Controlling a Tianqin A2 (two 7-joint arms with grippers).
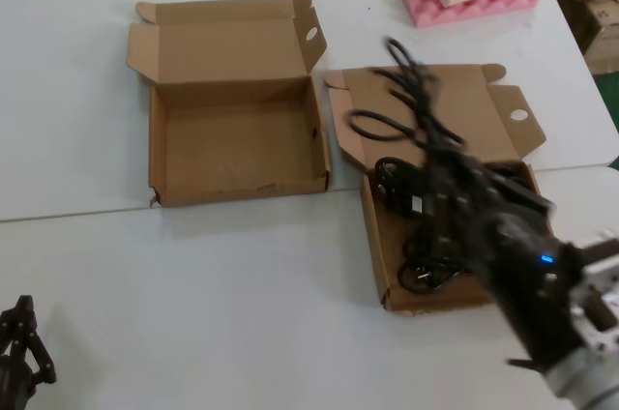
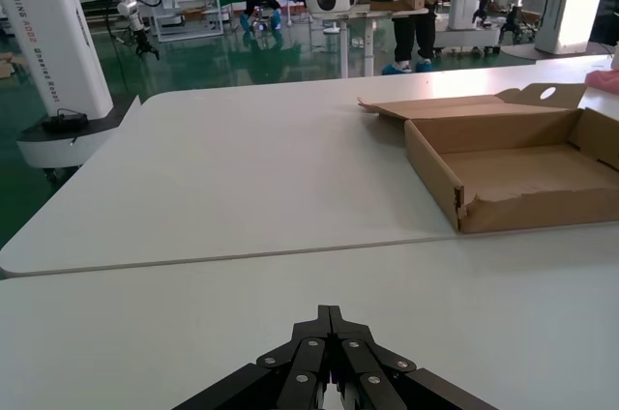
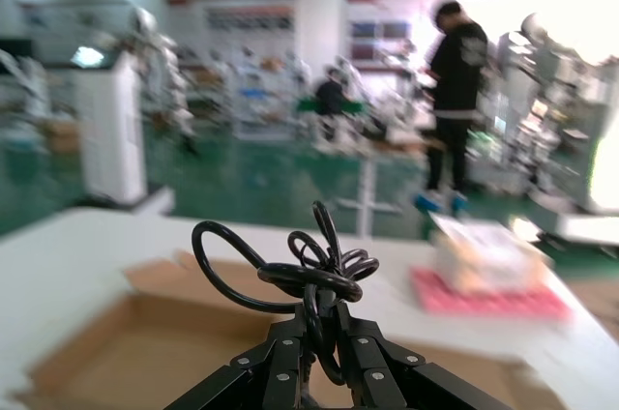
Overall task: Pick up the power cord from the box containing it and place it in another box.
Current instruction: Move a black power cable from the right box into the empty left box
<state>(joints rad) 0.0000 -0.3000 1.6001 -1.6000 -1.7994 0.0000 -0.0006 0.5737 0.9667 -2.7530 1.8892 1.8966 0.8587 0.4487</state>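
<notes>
Above the right box, the right hand is clamped on the cord, whose loops hang clear of the remaining cables over the lid. The pick looks done; carrying it across and releasing it into the empty left box remains. The left hand, fingers together, idles low over the tabletop.
</notes>
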